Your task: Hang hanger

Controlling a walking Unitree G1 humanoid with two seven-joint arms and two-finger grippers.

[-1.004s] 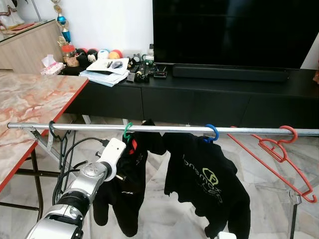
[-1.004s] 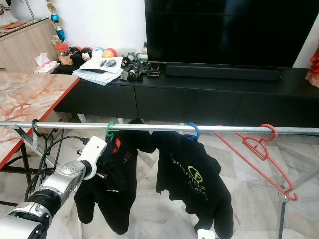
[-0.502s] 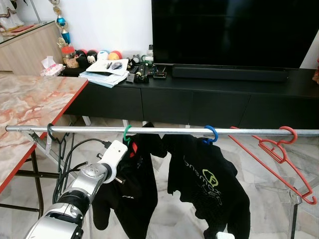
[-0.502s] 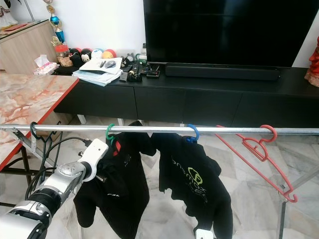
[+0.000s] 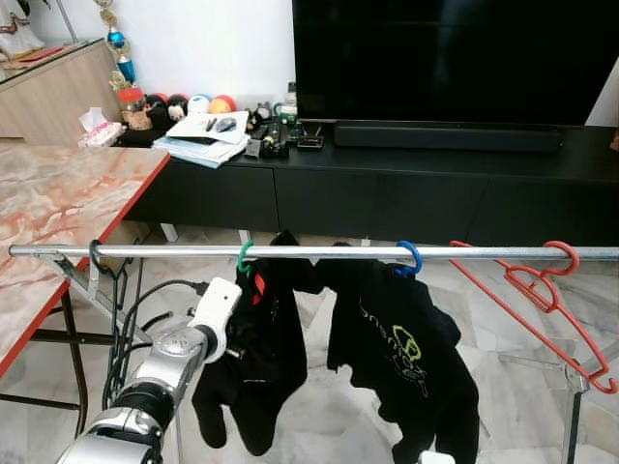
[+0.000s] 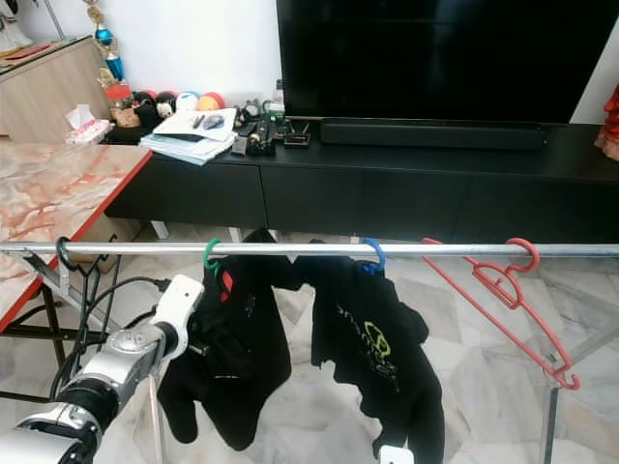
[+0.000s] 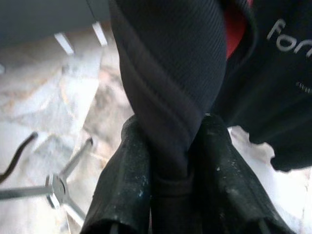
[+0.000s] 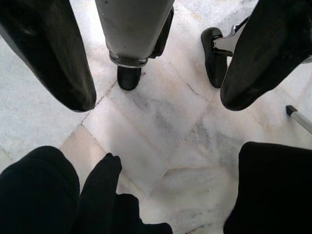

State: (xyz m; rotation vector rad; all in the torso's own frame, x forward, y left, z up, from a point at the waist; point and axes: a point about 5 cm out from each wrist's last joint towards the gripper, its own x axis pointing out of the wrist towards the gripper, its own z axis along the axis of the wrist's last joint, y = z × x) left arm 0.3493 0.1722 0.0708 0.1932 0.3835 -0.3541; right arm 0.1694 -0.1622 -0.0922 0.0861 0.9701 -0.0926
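Under the silver metal rail (image 5: 319,251) | left pincer (image 7: 168,161) clenched on black garment sleeve (image 7: 165,87) | green hanger hook (image 5: 246,257) above | right pincer (image 8: 156,63) spread apart, over marble floor (image 8: 161,131).

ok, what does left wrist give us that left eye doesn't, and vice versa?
Left wrist adds: the left gripper shut on a fold of the black garment, fabric pinched between both fingers, with its red lining and white lettering close up.
Left eye adds: the rail, the green hook that garment hangs from, a second black garment on a blue hook, a bare red hanger, and the TV behind.
Shared: the same black garment and the marble floor.
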